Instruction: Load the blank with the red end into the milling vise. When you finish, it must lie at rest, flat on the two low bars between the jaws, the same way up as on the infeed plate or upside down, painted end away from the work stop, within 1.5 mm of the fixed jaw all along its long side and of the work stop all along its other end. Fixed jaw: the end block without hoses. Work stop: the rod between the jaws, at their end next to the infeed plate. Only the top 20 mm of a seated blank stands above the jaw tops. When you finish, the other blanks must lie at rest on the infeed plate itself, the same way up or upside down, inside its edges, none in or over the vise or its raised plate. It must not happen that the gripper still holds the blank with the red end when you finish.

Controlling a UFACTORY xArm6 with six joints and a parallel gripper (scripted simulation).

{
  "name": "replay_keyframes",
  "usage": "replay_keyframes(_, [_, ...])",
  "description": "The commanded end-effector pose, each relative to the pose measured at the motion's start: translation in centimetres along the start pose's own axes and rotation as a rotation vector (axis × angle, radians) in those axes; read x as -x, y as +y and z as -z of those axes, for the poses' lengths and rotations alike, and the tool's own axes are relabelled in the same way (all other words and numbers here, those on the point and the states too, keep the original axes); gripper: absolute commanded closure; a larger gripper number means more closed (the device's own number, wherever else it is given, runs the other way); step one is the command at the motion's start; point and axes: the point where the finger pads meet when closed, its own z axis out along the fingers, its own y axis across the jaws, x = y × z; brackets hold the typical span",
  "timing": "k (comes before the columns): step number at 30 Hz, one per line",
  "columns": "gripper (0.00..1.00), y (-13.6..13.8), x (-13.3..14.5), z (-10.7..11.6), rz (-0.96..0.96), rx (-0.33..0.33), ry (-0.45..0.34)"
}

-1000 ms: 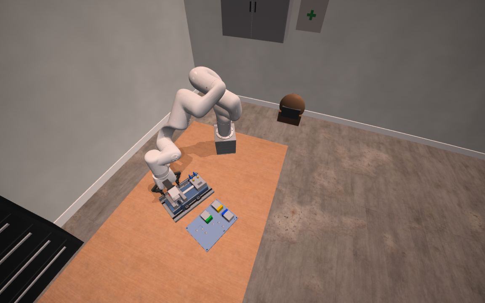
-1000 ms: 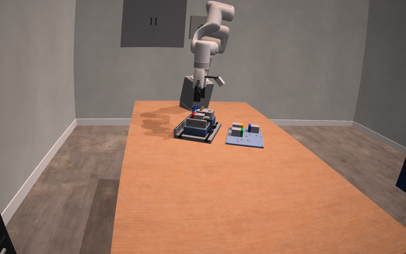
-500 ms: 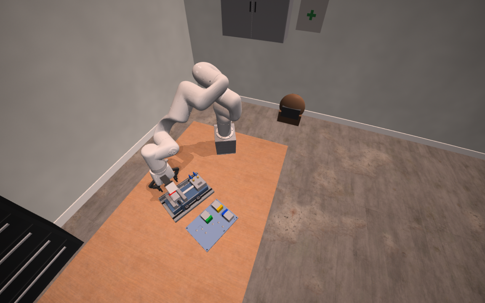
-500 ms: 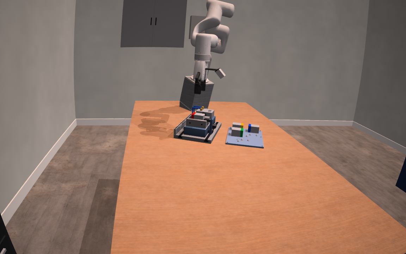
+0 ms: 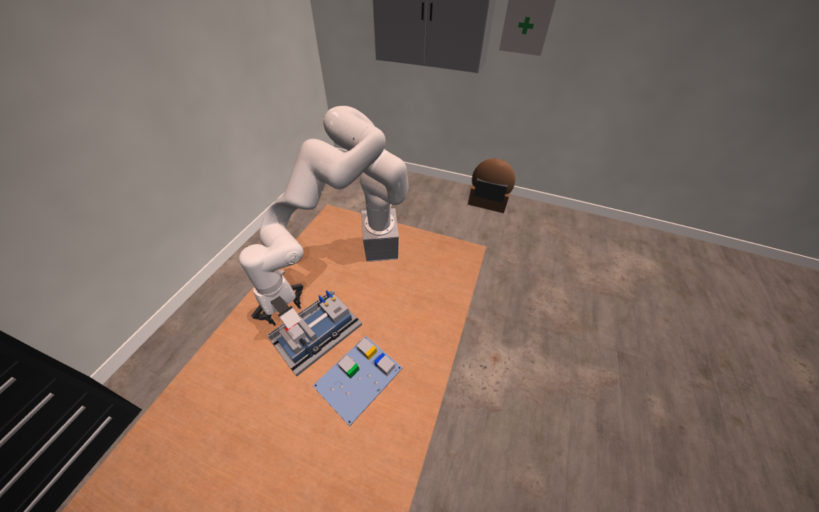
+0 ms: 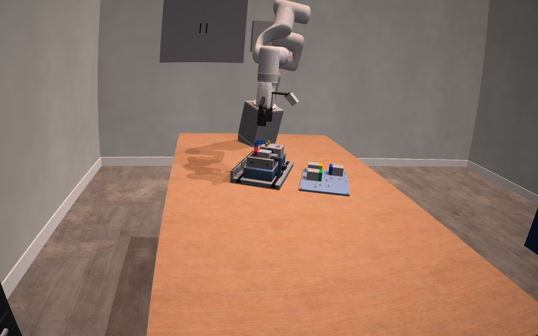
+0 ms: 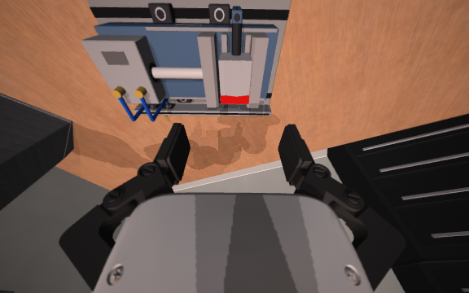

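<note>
The blank with the red end (image 7: 235, 75) (image 5: 300, 331) (image 6: 263, 154) lies in the milling vise (image 7: 177, 45) (image 5: 330, 337) (image 6: 258, 173) between the two jaws. Its red end points away from the work stop rod (image 7: 236, 38), and its other end is at the rod. Its long side is against the fixed jaw (image 7: 260, 69), on the side away from the hose block (image 7: 116, 69) (image 5: 335, 308). My gripper (image 7: 234, 135) (image 5: 280, 305) (image 6: 264, 117) is open and empty, well above the vise's red-end side.
Green-ended (image 5: 348, 366) (image 6: 314, 174), yellow-ended (image 5: 367, 347) (image 6: 315, 165) and blue-ended (image 5: 384, 363) (image 6: 336, 169) blanks lie on the infeed plate (image 5: 348, 404) (image 6: 333, 190). The arm's pedestal (image 5: 379, 242) (image 6: 258, 127) stands behind. A black drawer cabinet (image 5: 5, 407) (image 7: 422, 183) stands off the table.
</note>
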Motion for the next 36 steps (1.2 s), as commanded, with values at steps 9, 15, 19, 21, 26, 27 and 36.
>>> replay_keyframes(9, [0.00, 0.19, -0.05, -0.32, 0.000, 0.005, 0.001])
replay_keyframes(15, [0.00, 0.20, -0.05, -0.44, 0.000, 0.005, 0.001])
replay_keyframes(19, [0.00, 0.19, -0.05, -0.44, 0.000, 0.005, 0.001])
replay_keyframes(21, [0.00, 0.20, -0.05, -0.51, 0.000, 0.005, 0.001])
replay_keyframes(26, [0.00, 0.21, -0.05, -0.67, 0.000, 0.005, 0.001])
replay_keyframes(27, [0.00, 0.21, -0.05, -0.70, 0.000, 0.005, 0.001])
replay_keyframes(36, [0.00, 0.21, -0.05, -0.73, 0.000, 0.005, 0.001])
